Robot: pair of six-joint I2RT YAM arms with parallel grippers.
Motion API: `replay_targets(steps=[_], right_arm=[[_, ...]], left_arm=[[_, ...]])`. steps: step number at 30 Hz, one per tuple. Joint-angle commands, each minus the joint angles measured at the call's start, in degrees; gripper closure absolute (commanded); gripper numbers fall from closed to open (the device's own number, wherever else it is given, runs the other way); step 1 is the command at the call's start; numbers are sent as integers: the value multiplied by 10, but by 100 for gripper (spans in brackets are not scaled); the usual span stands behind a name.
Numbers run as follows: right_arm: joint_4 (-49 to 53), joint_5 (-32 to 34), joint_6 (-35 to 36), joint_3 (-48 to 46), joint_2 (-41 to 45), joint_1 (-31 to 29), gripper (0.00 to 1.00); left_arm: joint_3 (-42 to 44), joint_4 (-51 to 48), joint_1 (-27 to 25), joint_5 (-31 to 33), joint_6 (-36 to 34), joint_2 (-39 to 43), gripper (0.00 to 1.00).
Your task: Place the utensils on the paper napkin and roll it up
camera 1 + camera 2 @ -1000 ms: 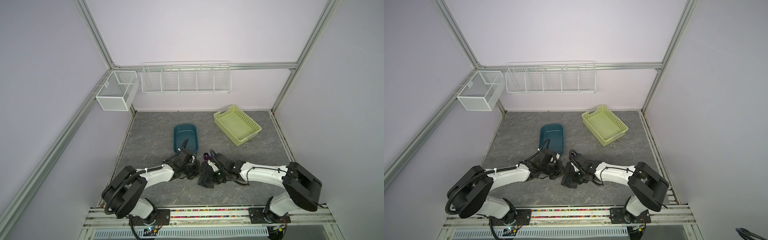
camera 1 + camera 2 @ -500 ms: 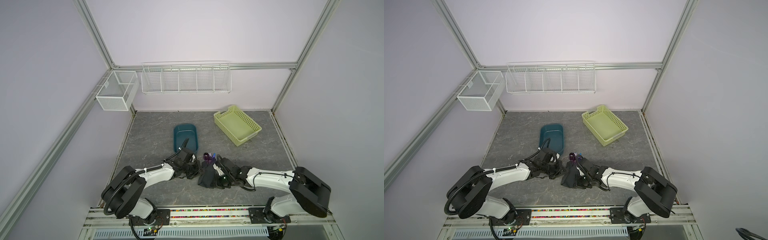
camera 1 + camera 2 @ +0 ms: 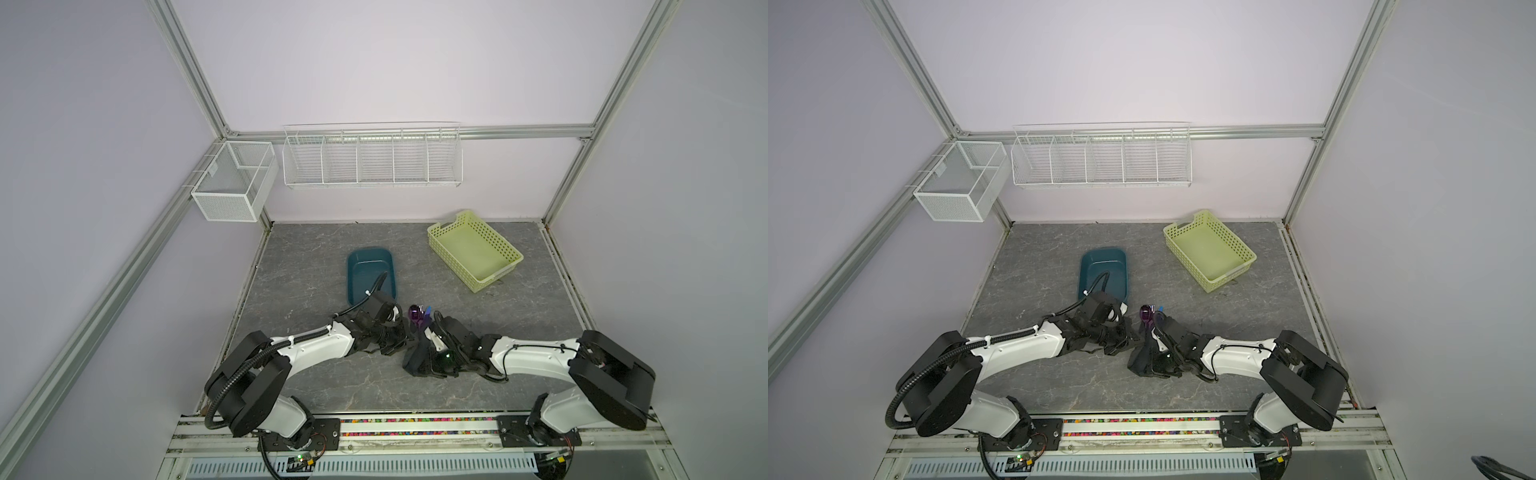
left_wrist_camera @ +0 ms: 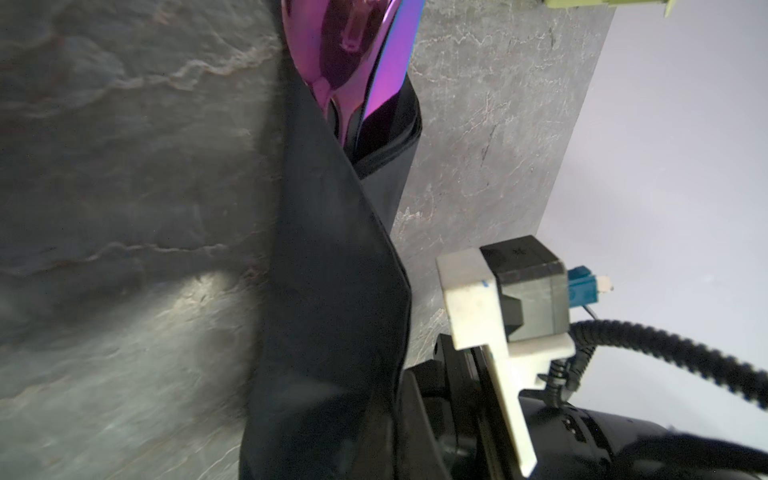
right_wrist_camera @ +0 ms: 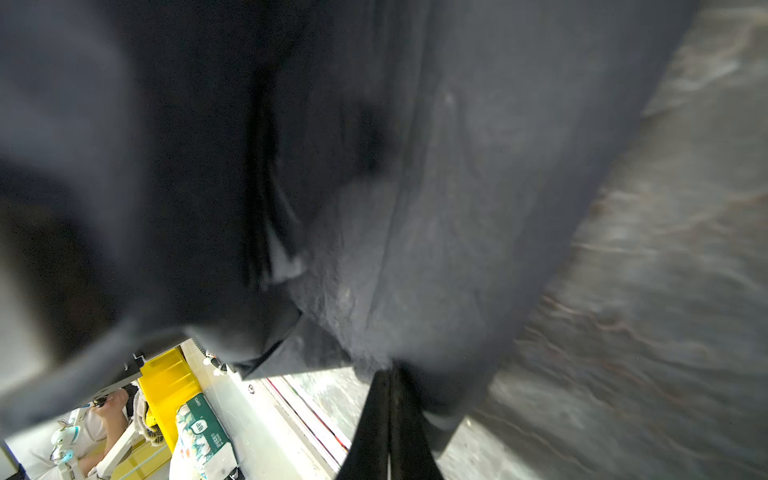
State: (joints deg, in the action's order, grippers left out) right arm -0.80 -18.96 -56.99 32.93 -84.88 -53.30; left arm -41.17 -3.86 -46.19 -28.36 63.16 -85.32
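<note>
The paper napkin (image 3: 417, 341) (image 3: 1144, 353) is a black bundle wrapped round the utensils (image 3: 417, 316) (image 3: 1148, 314), whose purple heads stick out of its far end. In the left wrist view the spoon bowl (image 4: 340, 50) and the knife blade (image 4: 395, 62) poke out of the napkin (image 4: 332, 270). My left gripper (image 3: 399, 337) (image 3: 1128, 338) is shut against the bundle's left side; its jaws are lost in the dark. My right gripper (image 3: 424, 365) (image 5: 390, 415) is shut on the napkin's (image 5: 415, 166) near end, fingers pressed together.
A teal tub (image 3: 353, 286) stands just beyond the left wrist. A yellow-green perforated basket (image 3: 494, 282) sits at the back right. White wire racks (image 3: 372, 156) and a mesh box (image 3: 232, 183) hang on the walls. The arms' base rail (image 3: 415, 428) runs along the front.
My right gripper has slid from beside the utensil heads toward the front, down to the napkin's near end, and closed fully. The left arm has moved a little to the right, toward the bundle.
</note>
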Motion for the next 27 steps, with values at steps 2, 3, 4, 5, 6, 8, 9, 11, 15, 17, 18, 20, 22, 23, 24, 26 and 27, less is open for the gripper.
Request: replay_targets(steps=[2,3,4,5,6,8,9,11,15,17,18,20,22,23,24,26,27], right_arm=[[-8,-3,-9,-15,-6,6,94],[-7,-3,-9,-16,-6,6,94],[-9,-3,-9,-16,-6,6,94],[-9,-4,-8,-17,-6,7,94],[-10,-4,-8,-16,-6,7,94],[-12,-5,-8,-18,-7,7,94],[-13,-5,-8,-18,-7,7,94],[-14,-6,-8,-19,-8,7,94],[-14,-6,-8,-20,-7,8,94],[-9,-5,-8,-19,-3,8,94],[-6,-2,-8,-20,2,8,94],[5,3,-8,-20,14,8,93],[18,12,-10,-22,31,8,91],[23,18,-11,-24,41,10,90],[28,22,-15,-28,50,10,89],[34,29,-23,-35,69,14,88],[36,32,-26,-38,80,15,87]], left_arm=[[-21,27,-9,-5,9,-32,99],[-24,30,-11,-7,9,-38,99],[-27,31,-13,-8,10,-44,99],[-30,34,-16,-9,10,-50,99],[-32,37,-19,-9,12,-56,99],[-35,46,-23,-9,16,-66,99],[-35,54,-23,-10,20,-71,99],[-32,70,-25,-9,28,-80,99],[-31,97,-26,-6,39,-101,98],[-29,114,-26,-6,46,-111,98],[-29,122,-25,-7,49,-116,98],[-28,129,-26,-6,51,-125,98],[-24,136,-25,-7,51,-133,98],[-24,137,-25,-8,52,-135,97],[-23,139,-26,-10,51,-140,97],[-19,149,-26,-12,54,-146,96],[-15,159,-25,-14,58,-148,95]])
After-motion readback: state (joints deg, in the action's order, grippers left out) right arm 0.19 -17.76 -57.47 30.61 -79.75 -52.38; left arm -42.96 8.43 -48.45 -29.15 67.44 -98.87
